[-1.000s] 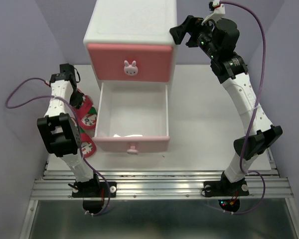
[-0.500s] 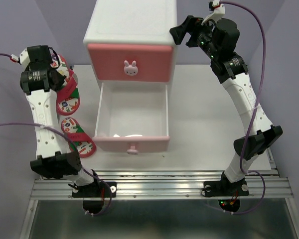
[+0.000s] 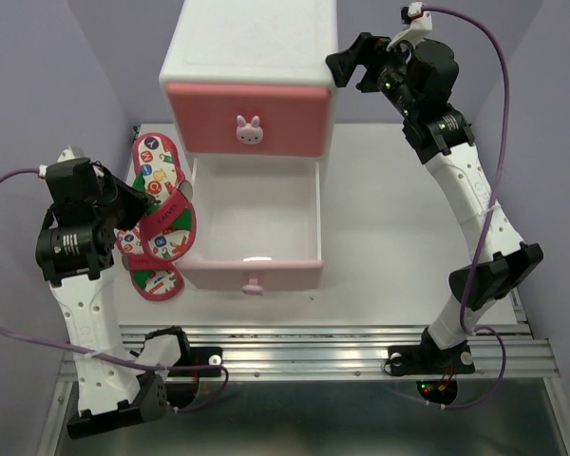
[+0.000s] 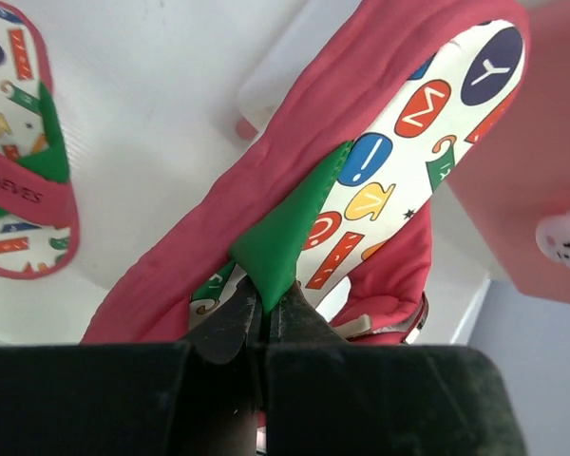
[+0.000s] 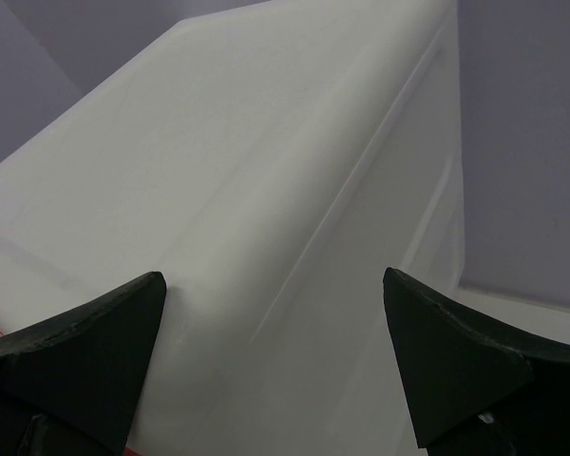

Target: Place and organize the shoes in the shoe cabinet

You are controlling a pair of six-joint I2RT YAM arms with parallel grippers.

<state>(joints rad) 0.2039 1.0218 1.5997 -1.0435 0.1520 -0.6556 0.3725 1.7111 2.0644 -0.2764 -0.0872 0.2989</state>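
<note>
The white shoe cabinet [image 3: 252, 47] stands at the back. Its darker pink upper drawer [image 3: 250, 119] is shut and its paler pink lower drawer [image 3: 253, 275] is pulled out. My left gripper [image 3: 133, 217] is shut on the green strap of a red sandal [image 3: 166, 204], held just left of the open drawer; the pinch shows in the left wrist view [image 4: 264, 309]. The second sandal [image 3: 157, 280] lies on the table below it, and it also shows in the left wrist view [image 4: 19, 142]. My right gripper [image 3: 347, 62] is open and empty at the cabinet's upper right corner [image 5: 266, 142]. White sneakers are not clearly seen.
A low white shape [image 3: 255, 258] lies inside the lower drawer against its front wall. Purple walls close in on the left, back and right. A metal rail [image 3: 304, 347] runs along the table's near edge.
My left arm has risen, lifting the red sandal at the open drawer's left side. The right arm has not moved.
</note>
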